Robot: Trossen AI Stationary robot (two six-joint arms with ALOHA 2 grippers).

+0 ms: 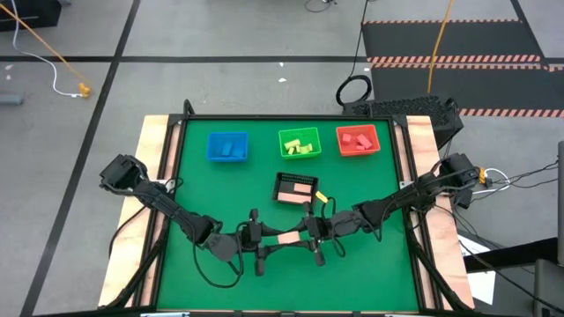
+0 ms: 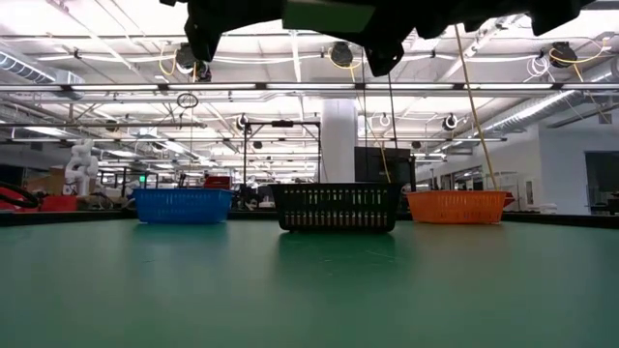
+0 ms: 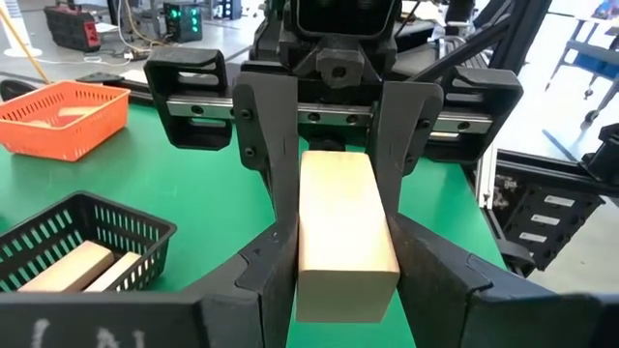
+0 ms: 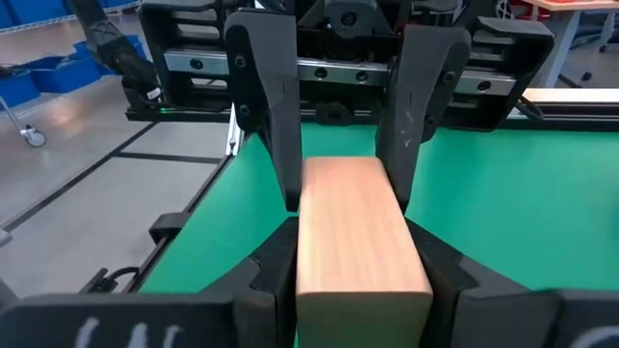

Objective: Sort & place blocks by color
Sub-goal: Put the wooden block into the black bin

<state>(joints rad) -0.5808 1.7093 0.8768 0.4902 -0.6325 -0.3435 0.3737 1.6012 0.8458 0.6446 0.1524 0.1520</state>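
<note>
A tan block [image 1: 288, 239] is held by the right gripper above the near middle of the green table [image 1: 211, 189]. In the high view it shows only as a short pale bar bridging the left gripper [image 1: 264, 239] and the right gripper [image 1: 308, 236], which face each other. The wrist views show the grip that the high view hides: in the left wrist view the tan block [image 3: 346, 237] is pinched at its far end by the opposing dark fingers [image 3: 276, 145] and flanked at its near end by the arm's own fingers; in the right wrist view the same is seen from the other side, the tan block [image 4: 358, 237] being clamped only at its near end. Only the right gripper's fingers are closed onto the block's sides.

Behind the grippers a black mesh tray [image 1: 294, 187] holds two tan blocks. Farther back stand a blue tray [image 1: 227, 147], a green tray [image 1: 299, 143] and a red tray [image 1: 357, 139], each containing blocks of its own colour. In the low view the trays are seen side-on, their contents hidden.
</note>
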